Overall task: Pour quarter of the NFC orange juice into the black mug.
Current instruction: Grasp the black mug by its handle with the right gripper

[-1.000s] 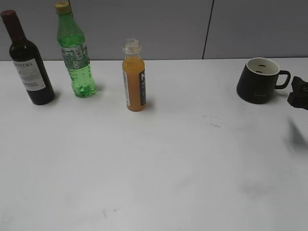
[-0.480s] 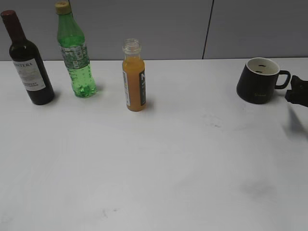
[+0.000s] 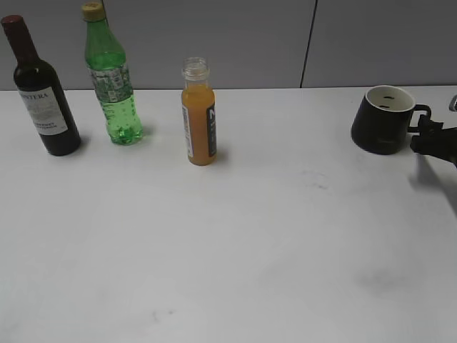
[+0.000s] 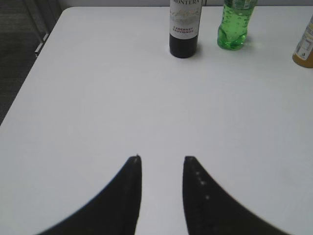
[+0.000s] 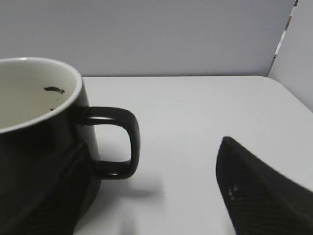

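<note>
The NFC orange juice stands uncapped at the middle back of the white table; its edge shows in the left wrist view. The black mug stands at the back right, handle pointing right. My right gripper is open at the handle. In the right wrist view the mug fills the left. The right gripper has its jaws either side of the handle and does not grip it. My left gripper is open and empty over bare table, far from the juice.
A dark wine bottle and a tall green bottle stand at the back left, also in the left wrist view as the wine bottle and green bottle. A grey wall runs behind the table. The table's left edge is near.
My right gripper has moved left from the right edge up to the mug's handle. The mug, the bottles and the left gripper have not moved.
</note>
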### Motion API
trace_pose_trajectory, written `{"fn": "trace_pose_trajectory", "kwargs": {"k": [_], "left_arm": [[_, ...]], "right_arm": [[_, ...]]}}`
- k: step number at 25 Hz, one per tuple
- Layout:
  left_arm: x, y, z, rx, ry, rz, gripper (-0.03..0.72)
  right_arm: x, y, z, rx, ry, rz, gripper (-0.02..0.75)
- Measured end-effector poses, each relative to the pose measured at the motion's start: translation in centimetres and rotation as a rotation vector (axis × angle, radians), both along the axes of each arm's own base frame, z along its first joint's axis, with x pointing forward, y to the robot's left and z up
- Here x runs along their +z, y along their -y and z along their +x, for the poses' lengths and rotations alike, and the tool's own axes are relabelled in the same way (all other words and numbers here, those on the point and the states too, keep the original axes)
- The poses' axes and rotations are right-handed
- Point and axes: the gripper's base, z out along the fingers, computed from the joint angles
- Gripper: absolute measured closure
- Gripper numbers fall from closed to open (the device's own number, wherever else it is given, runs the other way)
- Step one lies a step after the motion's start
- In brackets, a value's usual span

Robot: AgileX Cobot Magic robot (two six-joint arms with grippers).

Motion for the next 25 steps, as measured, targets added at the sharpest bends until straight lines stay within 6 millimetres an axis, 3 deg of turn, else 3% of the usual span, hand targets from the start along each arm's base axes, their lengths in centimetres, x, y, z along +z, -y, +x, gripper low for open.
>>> {"fn": "trace_pose_trajectory", "kwargs": {"k": [18,25], "left_arm": [[0.0,0.0,0.0,0.000,0.000,0.000,0.456],[0.0,0.0,0.0,0.000,0.000,0.000,0.456]], "right_arm": [[-1.0,0.4,3.0,0.002,0.047,-0.007,0.143],[-2.3,0.5,3.8,0.004,0.041,-0.006,0.143]]}}
